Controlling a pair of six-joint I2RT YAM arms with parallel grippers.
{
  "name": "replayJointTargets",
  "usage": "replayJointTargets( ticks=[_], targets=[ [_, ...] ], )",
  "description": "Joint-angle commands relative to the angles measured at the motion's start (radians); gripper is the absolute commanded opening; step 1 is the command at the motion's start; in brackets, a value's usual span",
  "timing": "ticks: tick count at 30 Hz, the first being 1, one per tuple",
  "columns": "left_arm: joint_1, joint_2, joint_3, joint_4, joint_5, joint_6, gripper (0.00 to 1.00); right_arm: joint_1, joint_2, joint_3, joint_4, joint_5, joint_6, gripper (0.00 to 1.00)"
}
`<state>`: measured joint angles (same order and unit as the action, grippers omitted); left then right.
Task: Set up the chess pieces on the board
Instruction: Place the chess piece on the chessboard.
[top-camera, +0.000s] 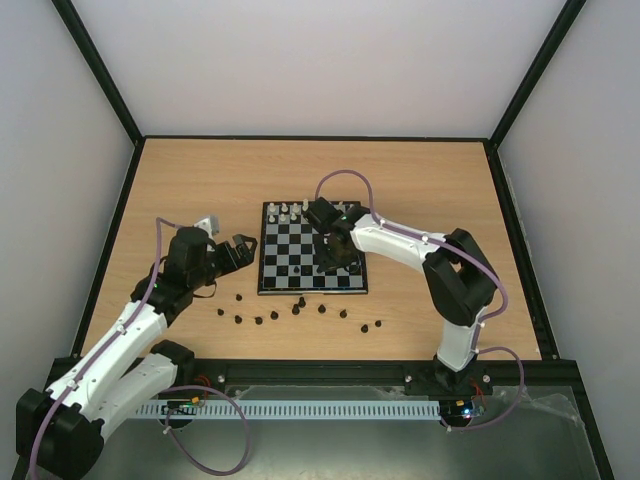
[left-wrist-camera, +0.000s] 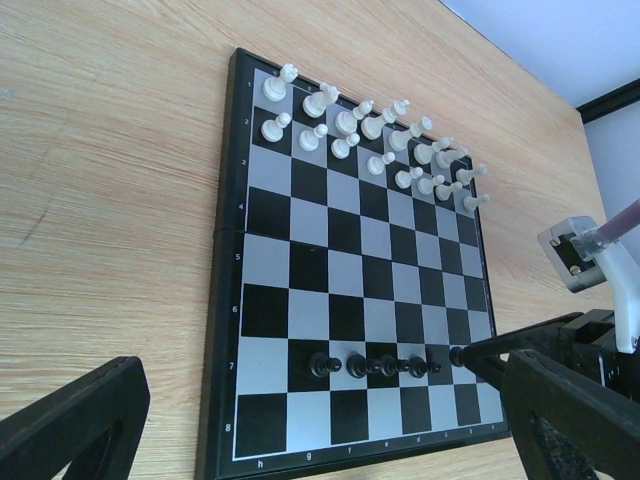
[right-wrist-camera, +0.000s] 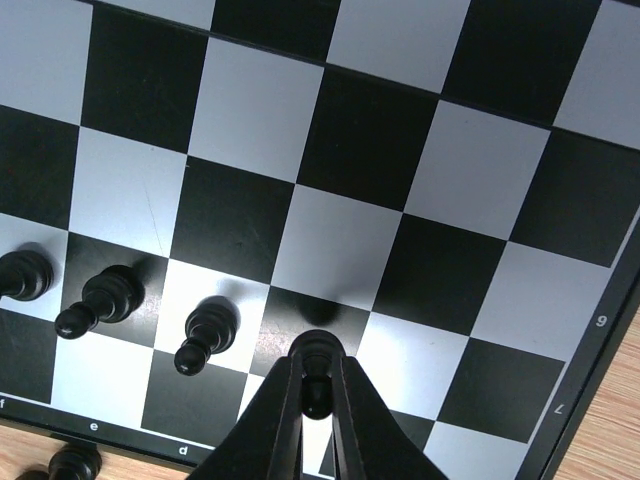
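The board (top-camera: 285, 250) lies mid-table. White pieces (left-wrist-camera: 370, 125) fill its two far rows. Several black pawns (left-wrist-camera: 375, 366) stand in a line on row 7. My right gripper (right-wrist-camera: 317, 375) is shut on a black pawn (right-wrist-camera: 318, 355) and holds it at a dark square beside that line; I cannot tell whether it touches the board. The right gripper also shows over the board's near right part in the top view (top-camera: 335, 255). My left gripper (top-camera: 240, 250) is open and empty, just left of the board. Several loose black pieces (top-camera: 300, 305) lie on the table in front of the board.
The wooden table (top-camera: 200, 180) has a dark raised rim and white walls around it. The loose black pieces spread from near my left arm to the right (top-camera: 380, 324). One loose piece (right-wrist-camera: 70, 462) lies just off the board's near edge.
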<state>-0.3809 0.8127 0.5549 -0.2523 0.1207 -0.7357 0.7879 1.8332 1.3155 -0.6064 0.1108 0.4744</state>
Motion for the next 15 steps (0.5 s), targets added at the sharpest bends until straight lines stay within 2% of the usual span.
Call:
replayJointTargets(
  ticks=[1,8,15],
  targets=[
    [0.004,0.005,-0.009,0.024,-0.018,-0.009,0.99,0.009,0.025,0.013,-0.032,-0.016,-0.019,0.07],
    [0.003,0.002,-0.015,0.025,-0.015,-0.011,0.99,0.016,0.032,0.003,-0.027,-0.026,-0.022,0.13],
    [0.003,-0.007,-0.027,0.026,-0.013,-0.017,0.99,0.017,0.036,-0.007,-0.025,-0.019,-0.019,0.24]
  ],
)
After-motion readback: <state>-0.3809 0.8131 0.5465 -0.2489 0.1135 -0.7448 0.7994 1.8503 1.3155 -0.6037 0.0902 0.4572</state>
